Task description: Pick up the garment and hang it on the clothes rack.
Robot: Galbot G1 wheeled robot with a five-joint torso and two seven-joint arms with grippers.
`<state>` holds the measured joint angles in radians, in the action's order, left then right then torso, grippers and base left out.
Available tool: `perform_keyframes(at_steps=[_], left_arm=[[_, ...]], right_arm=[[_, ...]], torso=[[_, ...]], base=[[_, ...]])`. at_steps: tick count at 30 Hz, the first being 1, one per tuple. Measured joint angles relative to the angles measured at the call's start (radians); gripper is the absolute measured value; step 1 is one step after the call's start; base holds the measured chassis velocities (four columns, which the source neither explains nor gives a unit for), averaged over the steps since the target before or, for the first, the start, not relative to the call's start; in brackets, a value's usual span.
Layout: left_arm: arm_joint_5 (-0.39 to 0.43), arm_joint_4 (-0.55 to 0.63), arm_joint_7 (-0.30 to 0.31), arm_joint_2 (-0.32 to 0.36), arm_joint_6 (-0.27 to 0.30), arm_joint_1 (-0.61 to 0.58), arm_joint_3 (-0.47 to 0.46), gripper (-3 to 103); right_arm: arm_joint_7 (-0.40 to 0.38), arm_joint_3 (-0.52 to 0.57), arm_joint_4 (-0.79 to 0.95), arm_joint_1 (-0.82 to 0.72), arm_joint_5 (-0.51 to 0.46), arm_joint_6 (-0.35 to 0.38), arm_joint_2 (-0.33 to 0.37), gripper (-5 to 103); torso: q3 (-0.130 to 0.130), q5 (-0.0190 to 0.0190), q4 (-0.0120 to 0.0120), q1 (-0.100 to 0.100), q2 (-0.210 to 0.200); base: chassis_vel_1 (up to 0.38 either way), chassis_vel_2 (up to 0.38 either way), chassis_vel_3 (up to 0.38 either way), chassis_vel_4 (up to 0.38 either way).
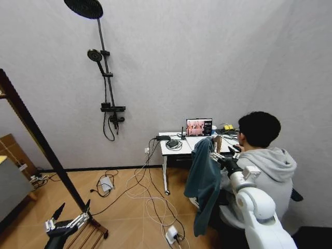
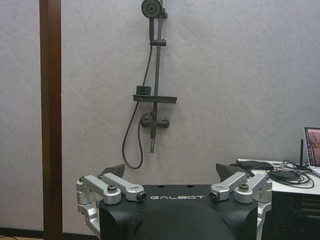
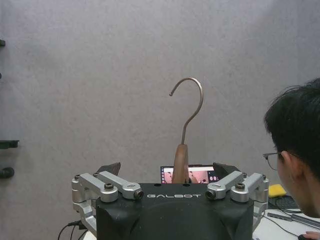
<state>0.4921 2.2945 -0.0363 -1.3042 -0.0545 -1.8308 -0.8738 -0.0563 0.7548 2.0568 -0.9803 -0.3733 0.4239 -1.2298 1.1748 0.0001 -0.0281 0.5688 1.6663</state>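
Closest in, down low on the robot's left side, the left end effector (image 1: 65,220) hangs with its two dark fingers spread wide and nothing in them. It is parked beside the foot of the clothes rack (image 1: 36,137). The rack's dark brown post leans up and away across the left edge of the head view.

A bit farther out on the right, the right end effector (image 1: 223,155) is held up at chest height. The wooden hanger neck (image 3: 180,163) stands between its fingers, but they are wide open, so it is not gripping the hanger yet. The metal hook (image 3: 190,107) points straight up, with its open side toward the robot's left. The garment (image 1: 203,181), dark teal-blue, hangs straight down from the hanger, long and loose.

So the rack lies well apart from the garment, off to the left of the right arm. I think the hook must travel that way.

Behind are the white counter (image 1: 179,148) and the grey wall.
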Motion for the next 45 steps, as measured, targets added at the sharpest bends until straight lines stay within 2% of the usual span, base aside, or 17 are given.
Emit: perform_keyframes(at_steps=[4,12,14,16,17,18,19,22,23,24,27,28,30,31,35,36,45], left_arm=[[0.0,0.0,0.0,0.0,0.0,0.0,0.0,100],[0.0,0.0,0.0,0.0,0.0,0.0,0.0,100],[0.0,0.0,0.0,0.0,0.0,0.0,0.0,100],[0.0,0.0,0.0,0.0,0.0,0.0,0.0,100],[0.0,0.0,0.0,0.0,0.0,0.0,0.0,100],[0.0,0.0,0.0,0.0,0.0,0.0,0.0,100],[0.0,0.0,0.0,0.0,0.0,0.0,0.0,100],[0.0,0.0,0.0,0.0,0.0,0.0,0.0,100],[0.0,0.0,0.0,0.0,0.0,0.0,0.0,100],[0.0,0.0,0.0,0.0,0.0,0.0,0.0,100],[0.0,0.0,0.0,0.0,0.0,0.0,0.0,100],[0.0,0.0,0.0,0.0,0.0,0.0,0.0,100],[0.0,0.0,0.0,0.0,0.0,0.0,0.0,100],[0.0,0.0,0.0,0.0,0.0,0.0,0.0,100],[0.0,0.0,0.0,0.0,0.0,0.0,0.0,100],[0.0,0.0,0.0,0.0,0.0,0.0,0.0,100],[0.0,0.0,0.0,0.0,0.0,0.0,0.0,100]], right_arm=[[-0.023,-0.002,-0.037,0.036,-0.003,0.048,0.011,100],[0.003,-0.013,-0.131,0.096,-0.001,0.037,0.053,101],[0.015,-0.015,-0.144,0.104,0.004,0.029,0.057,96],[0.043,-0.024,-0.159,0.11,0.025,0.013,0.058,86],[0.043,-0.024,-0.159,0.11,0.025,0.013,0.058,86],[0.05,-0.027,-0.163,0.112,0.03,0.01,0.056,81],[0.069,-0.028,-0.169,0.114,0.039,0.003,0.054,70],[0.091,-0.028,-0.173,0.116,0.053,-0.007,0.054,70],[0.119,-0.028,-0.176,0.117,0.078,-0.017,0.056,59],[0.137,-0.028,-0.177,0.118,0.088,-0.024,0.061,54],[0.156,-0.028,-0.173,0.116,0.098,-0.024,0.066,48],[0.159,-0.028,-0.17,0.114,0.102,-0.024,0.068,37],[0.159,-0.027,-0.169,0.114,0.103,-0.024,0.069,37],[0.159,-0.027,-0.168,0.112,0.104,-0.024,0.069,27],[0.158,-0.026,-0.164,0.108,0.106,-0.024,0.068,21],[0.156,-0.025,-0.158,0.104,0.106,-0.024,0.068,11],[0.156,-0.025,-0.119,0.078,0.1,-0.025,0.064,9]], torso=[[0.0,0.0,-0.0002,0.0,0.0],[0.0,-0.0001,0.0,0.0,0.0],[0.0,-0.0001,-0.0001,0.0,0.0],[0.0,-0.0001,-0.0002,0.0,0.0],[0.0,-0.0001,-0.0002,0.0,0.0],[0.0,-0.0001,-0.0002,0.0,0.0],[0.0,0.0,-0.0001,0.0,0.0],[0.0,-0.0001,-0.0001,0.0,0.0],[0.0,-0.0001,-0.0001,0.0,0.0],[0.0,-0.0001,-0.0002,0.0,0.0],[0.0,-0.0001,-0.0002,0.0,0.0],[0.0,-0.0001,-0.0002,0.0,0.0],[0.0,-0.0001,-0.0003,0.0,0.0],[0.0,-0.0001,-0.0002,0.0,0.0],[0.0,-0.0001,-0.0003,0.0,0.0],[0.0,-0.0002,-0.0005,0.0,0.0],[0.0,-0.0001,-0.0002,0.0,0.0]], base=[[0.0,0.0,0.0,0.0],[0.0,0.0,0.0,0.0],[0.0,0.0,0.0,0.0],[0.0,0.0,0.0,0.0],[0.0,0.0,0.0,0.0],[0.0,0.0,0.0,0.0],[0.0,0.0,0.0,0.0],[0.0,0.0,0.0,0.0],[0.0,0.0,0.0,0.0],[0.0,0.0,0.0,0.0],[0.0,0.0,0.0,0.0],[0.0,0.0,0.0,0.0],[0.0,0.0,0.0,0.0],[0.0,0.0,0.0,0.0],[0.0,0.0,0.0,0.0],[0.0,0.0,0.0,0.0],[0.0,0.0,0.0,0.0]])
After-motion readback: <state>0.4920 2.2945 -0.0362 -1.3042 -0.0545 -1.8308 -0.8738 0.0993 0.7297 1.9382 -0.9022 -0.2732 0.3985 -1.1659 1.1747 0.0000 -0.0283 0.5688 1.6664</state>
